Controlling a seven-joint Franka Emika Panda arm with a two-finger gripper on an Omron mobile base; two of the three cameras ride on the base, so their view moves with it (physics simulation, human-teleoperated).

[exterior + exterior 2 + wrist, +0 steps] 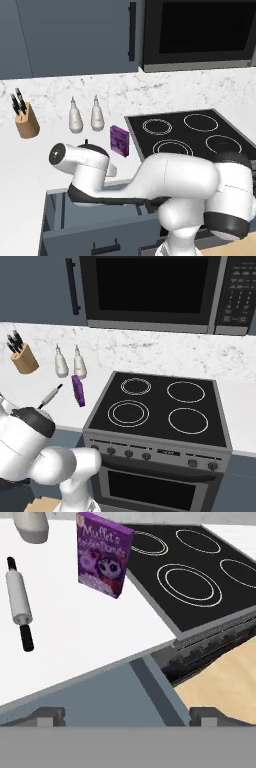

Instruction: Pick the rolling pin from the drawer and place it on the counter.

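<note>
**Rolling pin lying on the tabletop, drawer standing open**

The rolling pin (18, 597) was seen lying flat on the white tabletop (90, 632), free of the gripper (127, 717) and just left of an upright purple box (102, 554). In the right base view the rolling pin (51, 395) was found near the tabletop's (30, 388) front edge, beside the purple box (78, 390). The drawer (70, 220) was pulled out below the tabletop (25, 165), and its blue-grey inside (110, 697) was seen under the hand. The gripper's fingertips (50, 716) were set wide apart with nothing between them. Two white bottles (86, 115) and a knife block (26, 122) stood by the backsplash, left of the black stovetop (190, 132).
</note>
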